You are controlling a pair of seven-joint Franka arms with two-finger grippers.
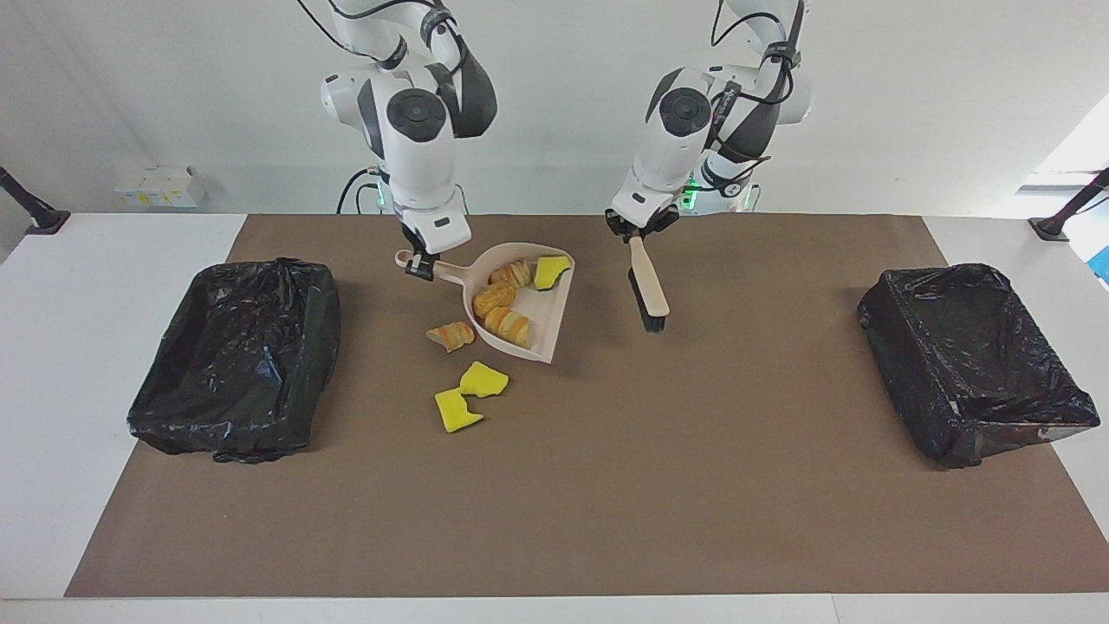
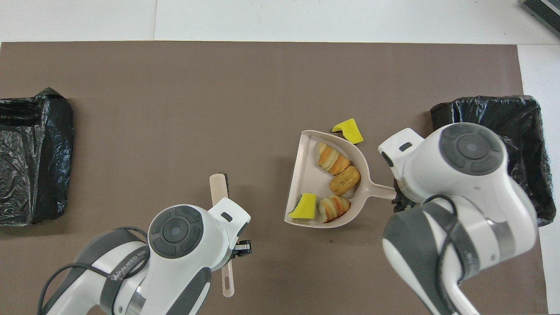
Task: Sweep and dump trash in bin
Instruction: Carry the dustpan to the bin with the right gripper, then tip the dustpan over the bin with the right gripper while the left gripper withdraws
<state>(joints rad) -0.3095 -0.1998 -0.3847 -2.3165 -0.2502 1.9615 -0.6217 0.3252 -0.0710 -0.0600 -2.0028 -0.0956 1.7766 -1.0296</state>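
Trash (image 1: 507,299) fills lifted dustpan (image 1: 528,338), brown mat (image 1: 606,485) still littered toward bin (image 1: 234,355).

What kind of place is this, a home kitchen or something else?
Probably a robot test lab, not a home: two white arms work at a table covered with a brown mat, with staged scraps in a dustpan and a black-lined bin at each end.
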